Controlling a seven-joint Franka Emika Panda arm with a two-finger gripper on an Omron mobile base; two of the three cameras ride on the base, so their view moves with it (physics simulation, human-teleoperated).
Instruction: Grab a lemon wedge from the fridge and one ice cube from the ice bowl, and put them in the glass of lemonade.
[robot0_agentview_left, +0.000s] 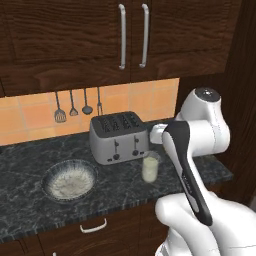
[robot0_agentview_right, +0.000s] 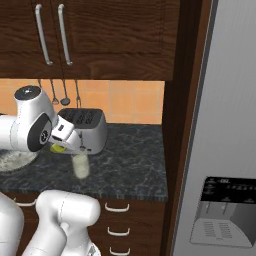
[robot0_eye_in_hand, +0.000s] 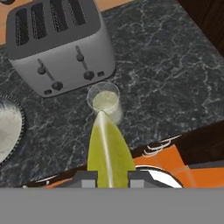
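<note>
My gripper is shut on the lemon wedge, a bright yellow-green sliver whose tip points at the glass of lemonade just below. From the right base view, the lemon wedge hangs in the gripper slightly above and left of the glass of lemonade. The glass of lemonade stands upright on the dark counter in front of the toaster. The ice bowl sits to its left, with its rim also at the hand view's left edge. The fridge rises at the right with its doors closed.
A silver toaster stands right behind the glass. Utensils hang on the orange tiled wall, under dark upper cabinets. A dark wooden panel separates counter and fridge. Drawers run below the counter edge.
</note>
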